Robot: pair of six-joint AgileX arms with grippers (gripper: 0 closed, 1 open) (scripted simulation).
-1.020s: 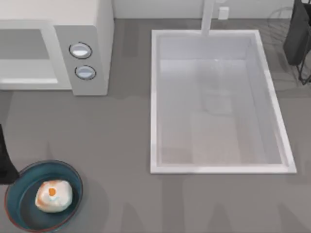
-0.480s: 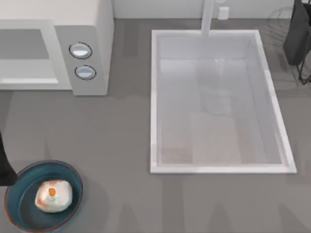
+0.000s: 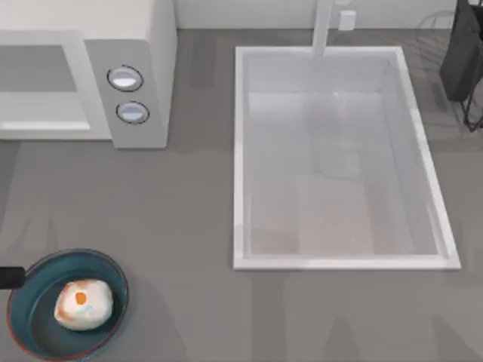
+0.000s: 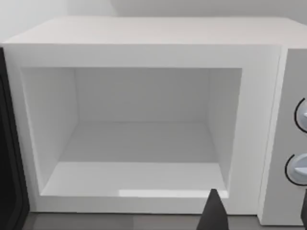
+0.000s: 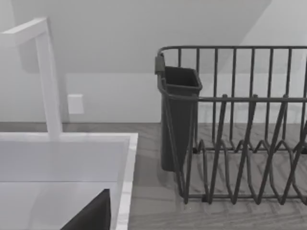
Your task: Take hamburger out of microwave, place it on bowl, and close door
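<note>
Left gripper (image 4: pixel 256 215) facing open microwave (image 4: pixel 144 120), fingers apart; hamburger (image 3: pixel 84 304) in bowl (image 3: pixel 38 332).

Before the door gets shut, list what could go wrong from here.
1. The microwave cavity stands open, its dark door swung far aside; the left gripper faces the cavity, so a push may miss the door.
2. The hamburger sits off-centre in the bowl near the table's left edge; the left arm beside the rim could knock it.

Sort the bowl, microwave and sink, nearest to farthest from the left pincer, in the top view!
1. Round blue bowl, right beside the left pincer, front left.
2. White-grey boxy microwave, back left.
3. White rectangular sink basin, toward the right.
</note>
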